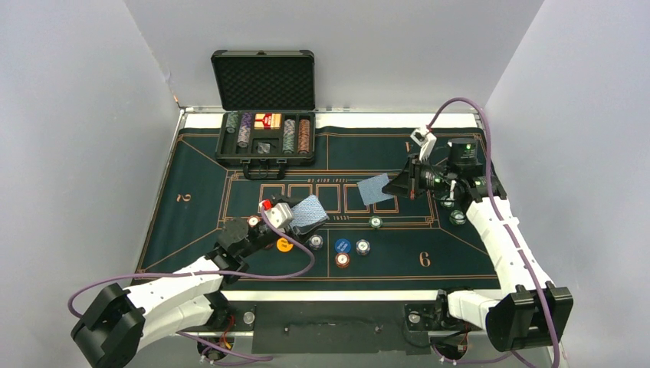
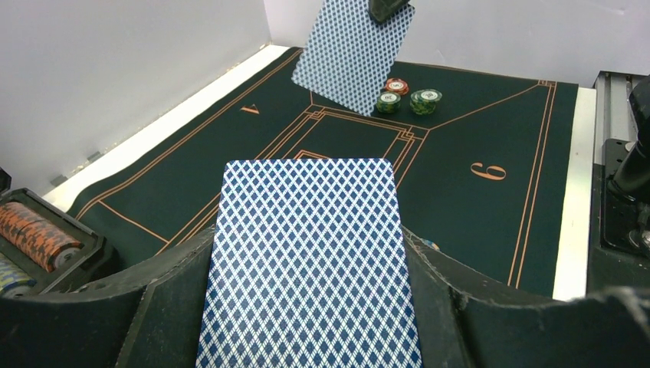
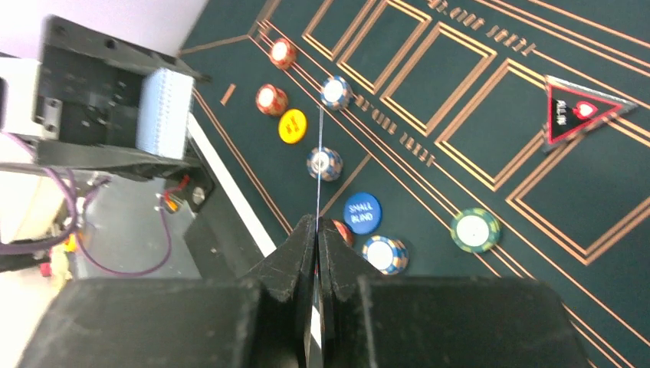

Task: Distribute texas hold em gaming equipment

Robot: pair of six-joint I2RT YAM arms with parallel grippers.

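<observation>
My left gripper [image 1: 291, 218] has its jaws part open, clamped across a deck of blue-backed cards [image 2: 306, 253] above the felt mat [image 1: 460, 253]. My right gripper [image 3: 316, 230] is pinched tight on a single card [image 1: 374, 188], lifted mid-table. Poker chips [image 1: 362, 247], a blue button disc [image 3: 362, 212] and an orange disc [image 3: 292, 126] lie on the felt. The open black case [image 1: 264, 146] sits at the far edge, with grey walls around.

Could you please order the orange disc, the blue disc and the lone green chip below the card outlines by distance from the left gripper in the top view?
1. Orange disc, just nearside of the left gripper.
2. Blue disc, off to its right.
3. Green chip, farthest right of the three.
</observation>
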